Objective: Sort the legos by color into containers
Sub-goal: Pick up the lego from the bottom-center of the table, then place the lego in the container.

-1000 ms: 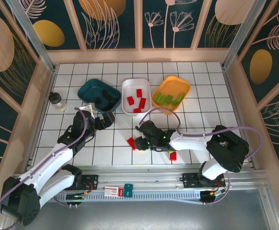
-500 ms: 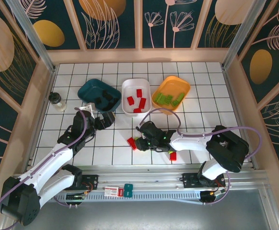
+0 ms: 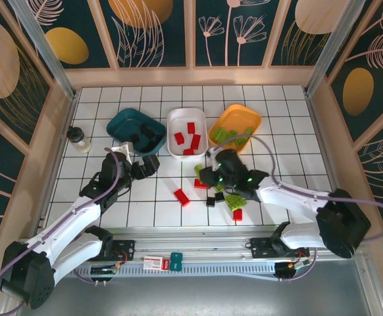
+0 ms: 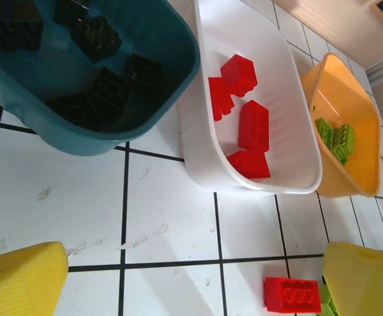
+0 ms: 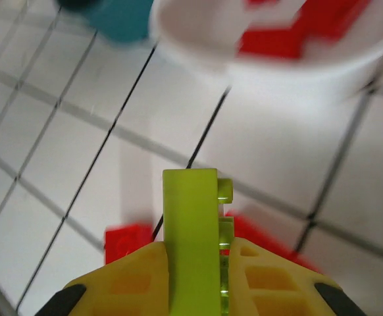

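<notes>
1. The orange tub [image 3: 253,120], holding green legos [image 3: 228,135], lies beyond and to the right of the right gripper [image 5: 191,257]; that arm is nearer.
2. The left gripper [image 4: 191,283] hovers spread wide over the bench [image 4: 165,224], empty.
3. The lime brick [image 5: 190,217] stands upright, clamped in the right gripper.

We see bright, even overhead light on the white tiled tabletop [image 3: 297,131], casting soft, short shadows beside the teal tub [image 3: 119,122]. The overhead and left wrist views are sharp, with a mild sheen inside the white tub [image 4: 283,85]. The right wrist view is motion-blurred, though the close lime brick [image 5: 190,230] looks clear.
</notes>
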`<state>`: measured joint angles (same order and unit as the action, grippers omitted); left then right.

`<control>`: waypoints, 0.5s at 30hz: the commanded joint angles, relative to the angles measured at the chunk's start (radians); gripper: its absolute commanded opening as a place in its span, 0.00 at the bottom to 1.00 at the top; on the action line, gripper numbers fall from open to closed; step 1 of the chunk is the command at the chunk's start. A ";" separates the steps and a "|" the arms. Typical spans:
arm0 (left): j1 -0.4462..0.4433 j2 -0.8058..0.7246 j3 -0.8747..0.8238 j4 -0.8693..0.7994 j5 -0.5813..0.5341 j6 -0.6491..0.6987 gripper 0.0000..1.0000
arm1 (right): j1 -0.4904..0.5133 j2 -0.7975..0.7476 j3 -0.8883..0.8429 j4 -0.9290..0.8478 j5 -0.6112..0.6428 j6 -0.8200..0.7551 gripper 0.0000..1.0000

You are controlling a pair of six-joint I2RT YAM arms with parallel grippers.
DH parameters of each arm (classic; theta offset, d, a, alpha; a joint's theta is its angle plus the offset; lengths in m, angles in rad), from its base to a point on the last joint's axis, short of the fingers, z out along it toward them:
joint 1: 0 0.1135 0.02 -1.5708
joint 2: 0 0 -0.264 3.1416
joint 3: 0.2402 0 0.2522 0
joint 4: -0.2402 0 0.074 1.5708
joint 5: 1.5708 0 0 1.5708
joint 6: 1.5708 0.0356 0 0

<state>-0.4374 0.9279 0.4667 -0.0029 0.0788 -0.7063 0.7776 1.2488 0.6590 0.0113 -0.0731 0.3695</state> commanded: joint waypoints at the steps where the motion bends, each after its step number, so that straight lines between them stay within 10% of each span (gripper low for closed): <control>1: -0.034 0.017 -0.010 0.012 0.000 0.026 0.99 | -0.165 -0.037 0.017 0.001 0.013 -0.039 0.12; 12: -0.191 0.046 -0.030 -0.065 -0.112 0.041 0.99 | -0.445 0.312 0.283 0.080 0.066 -0.075 0.14; 15: -0.215 0.056 -0.047 -0.063 -0.115 0.035 0.99 | -0.461 0.390 0.343 0.069 0.079 -0.076 0.33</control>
<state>-0.6353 0.9722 0.4393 -0.0360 -0.0101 -0.6815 0.3302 1.5993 0.9466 0.0692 -0.0216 0.3176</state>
